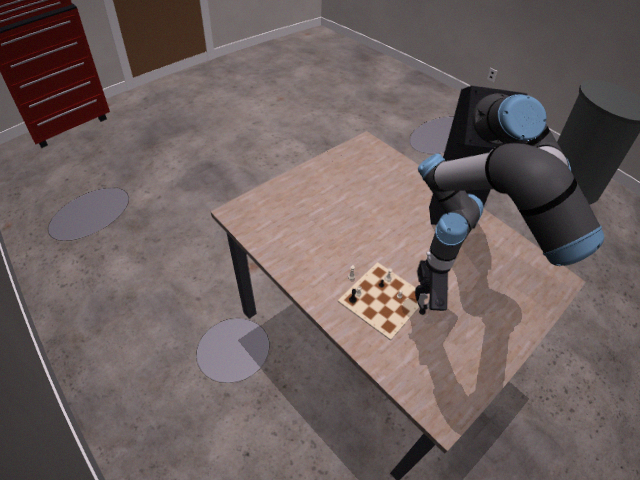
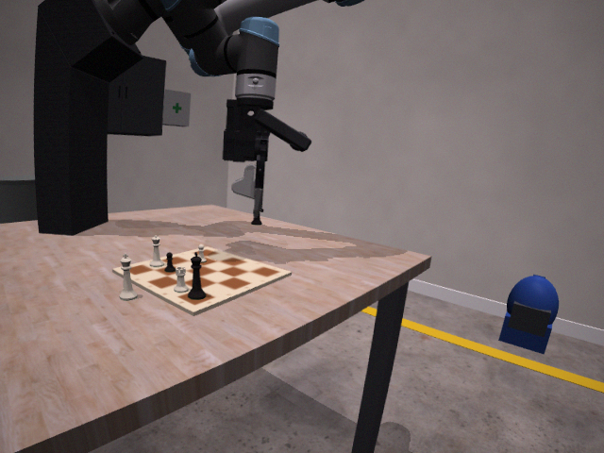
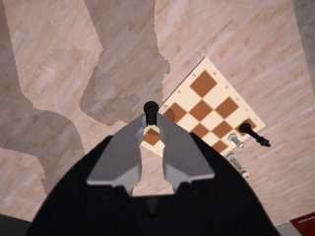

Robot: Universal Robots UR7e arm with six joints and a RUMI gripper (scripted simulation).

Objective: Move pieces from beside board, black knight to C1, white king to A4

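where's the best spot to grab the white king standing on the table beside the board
Grip the tall white king on its slim stem below the crown, coming straight down from above. It stands upright on the wooden table off the checkered board's corner; a white piece stands close behind, so close across the free sides.
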